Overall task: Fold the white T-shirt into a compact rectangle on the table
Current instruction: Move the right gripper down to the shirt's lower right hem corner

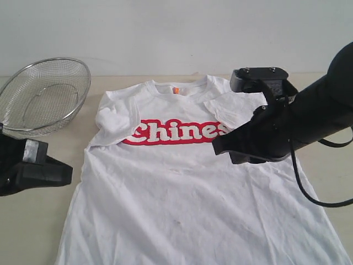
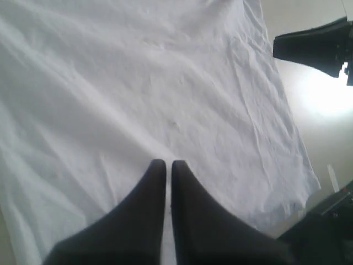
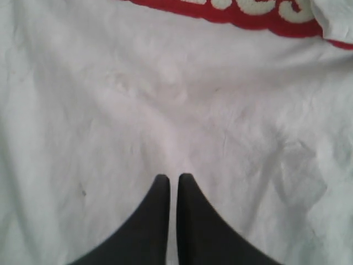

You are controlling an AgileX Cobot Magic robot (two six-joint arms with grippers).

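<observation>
Across the middle of the desk [image 1: 33, 221] the white T-shirt [image 1: 182, 187] lies flat, print up. Its long axis runs from the collar near the far edge to the hem toward the near edge. Both sleeves lie turned in over the chest, so I judge the coming fold to be lengthwise, carrying a side edge over toward the centre line. The left gripper [image 1: 69, 173] hovers just beside the shirt's left side edge and points in at it, closed and holding nothing; it is the nearer one to a side edge. The right gripper [image 1: 216, 148] hangs over the right chest by the end of the red lettering, also closed and empty, with the shirt's right side edge lying outward of it. A wire bowl [image 1: 44, 94] stands near the far left corner, apart from the shirt.
</observation>
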